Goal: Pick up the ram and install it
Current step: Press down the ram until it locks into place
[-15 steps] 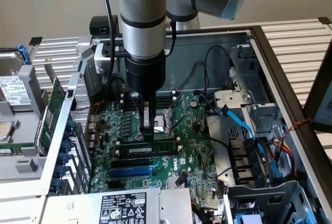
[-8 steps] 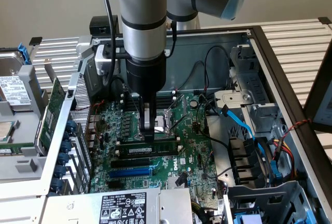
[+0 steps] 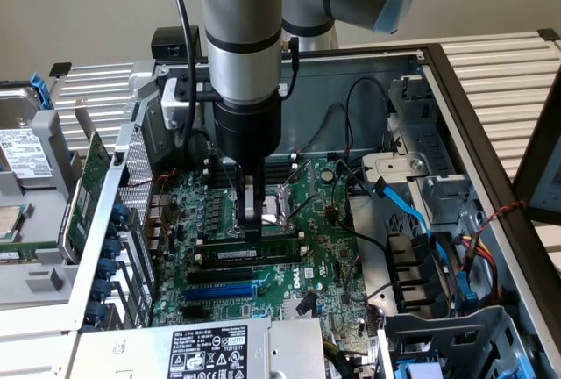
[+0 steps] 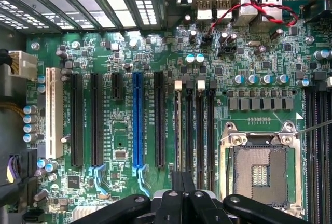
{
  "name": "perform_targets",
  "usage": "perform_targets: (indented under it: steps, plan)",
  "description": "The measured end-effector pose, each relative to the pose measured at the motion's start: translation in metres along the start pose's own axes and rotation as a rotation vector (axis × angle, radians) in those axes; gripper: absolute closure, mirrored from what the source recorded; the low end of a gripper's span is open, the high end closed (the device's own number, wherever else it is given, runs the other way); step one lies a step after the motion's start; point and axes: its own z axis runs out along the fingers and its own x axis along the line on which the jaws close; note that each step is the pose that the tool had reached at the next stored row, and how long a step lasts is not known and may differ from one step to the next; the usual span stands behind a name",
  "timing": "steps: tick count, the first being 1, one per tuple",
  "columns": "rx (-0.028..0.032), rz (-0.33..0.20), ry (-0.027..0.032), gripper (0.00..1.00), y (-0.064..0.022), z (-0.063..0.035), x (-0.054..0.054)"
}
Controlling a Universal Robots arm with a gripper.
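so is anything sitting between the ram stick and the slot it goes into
Nothing visible does. In the exterior view the gripper stands directly over the ram, which already lies along a black memory slot on the motherboard, beside the empty CPU socket. No cable crosses it. Whether it is fully seated cannot be told.

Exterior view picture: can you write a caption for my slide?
Robot gripper presses down on the ram in a slot on the green motherboard inside an open computer case.

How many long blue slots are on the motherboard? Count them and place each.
1. The blue slot sits on the motherboard between the white slot and the CPU socket. The arm may hide others.
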Motion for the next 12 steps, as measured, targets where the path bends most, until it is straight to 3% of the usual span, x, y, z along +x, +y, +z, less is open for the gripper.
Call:
perform_targets:
  steps: [5,12]
  plan:
    - [0.0052,0.0,-0.0033,0.89,-0.0001,0.0018,-0.0001]
    - [0.0056,0.0,-0.0029,0.89,-0.0001,0.0046,-0.0001]
